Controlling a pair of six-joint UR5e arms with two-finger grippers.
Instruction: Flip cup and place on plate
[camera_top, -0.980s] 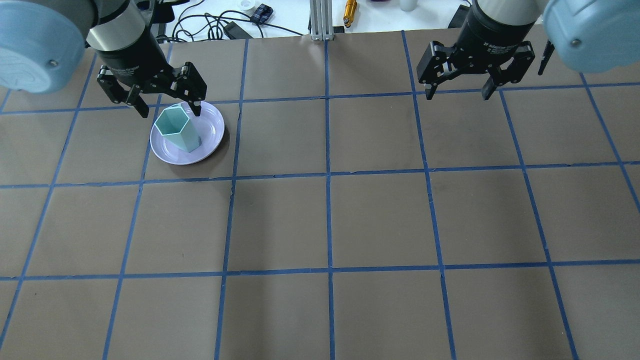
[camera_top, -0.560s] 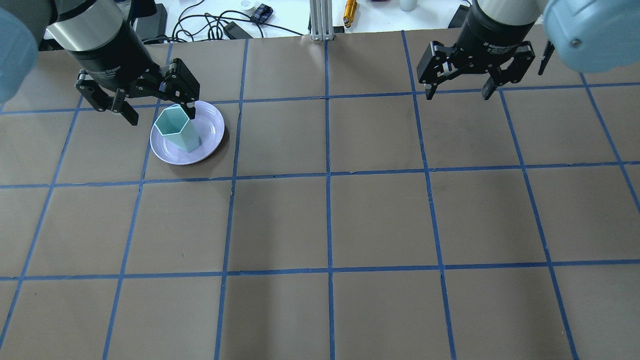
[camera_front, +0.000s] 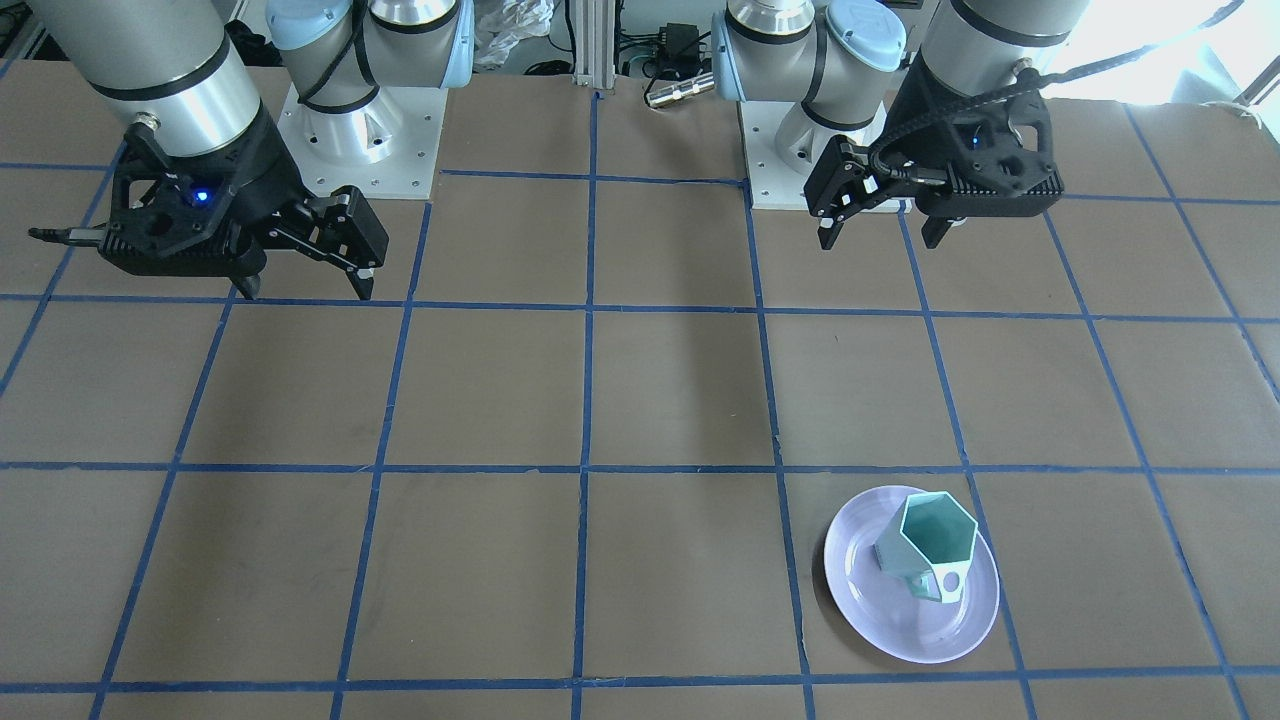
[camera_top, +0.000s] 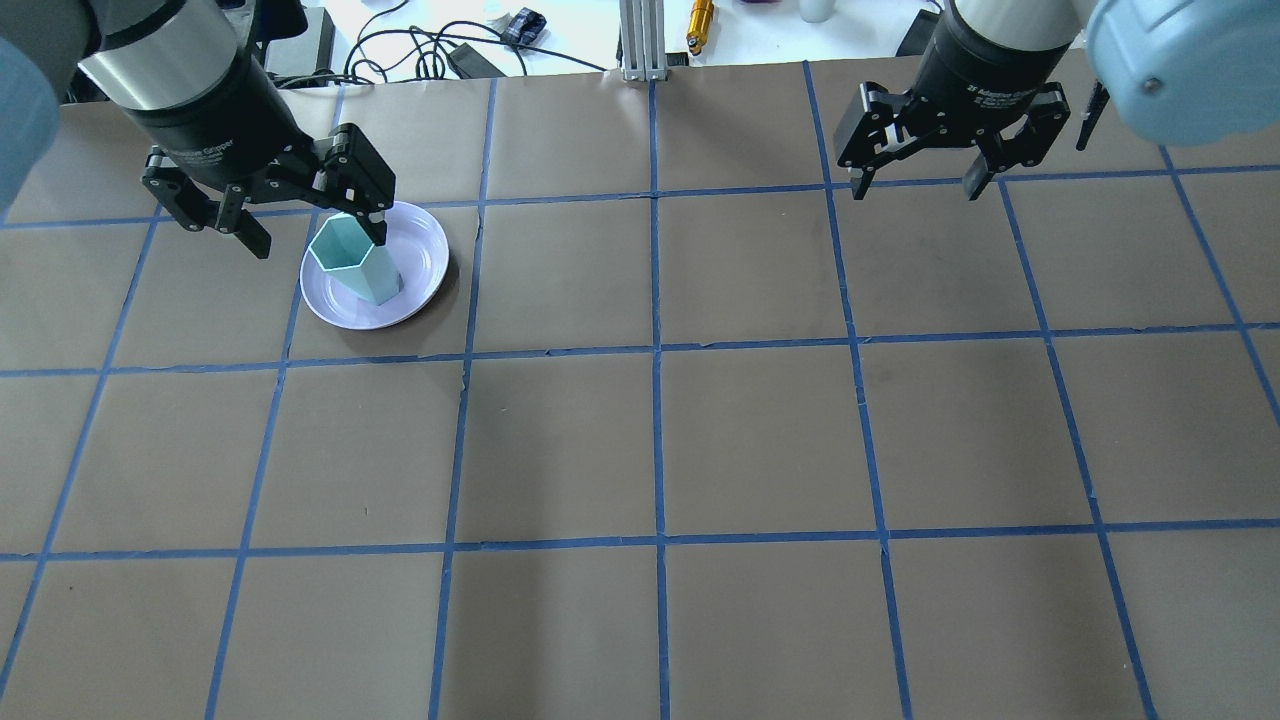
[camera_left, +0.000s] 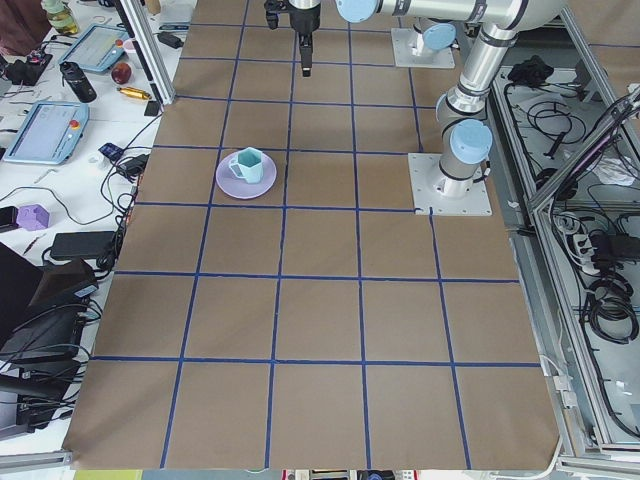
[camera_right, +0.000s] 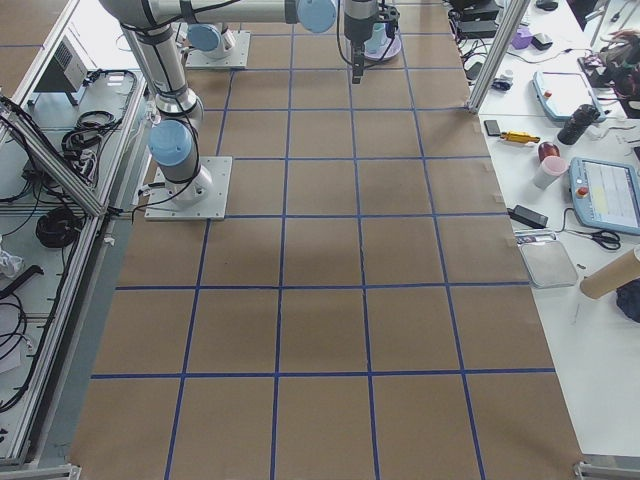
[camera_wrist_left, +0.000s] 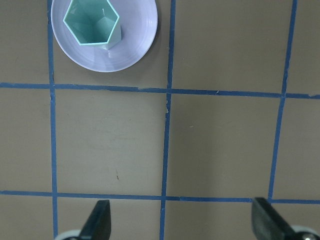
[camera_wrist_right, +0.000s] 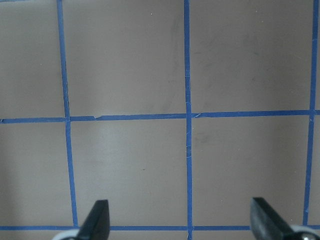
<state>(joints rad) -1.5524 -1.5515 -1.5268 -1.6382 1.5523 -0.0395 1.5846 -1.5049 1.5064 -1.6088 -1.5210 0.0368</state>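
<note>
Trouble looks unlikely: the cup (camera_front: 930, 548) stands mouth-up on the plate (camera_front: 872, 600) (slightly off its middle). A low sweep by the left gripper (camera_front: 880, 236), spread empty high beside the plate, could topple it; the right gripper (camera_front: 305, 288), also spread, hangs far from the plate.

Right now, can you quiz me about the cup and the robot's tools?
1. True or false: the cup lies on its side.
2. Where is the cup? A: standing on the plate. B: held up in the air. C: under the plate.
3. Fill in: the left tool and the right tool are both ____.
Key: 1 false, it stands mouth up. 2 A. 3 open.
</note>
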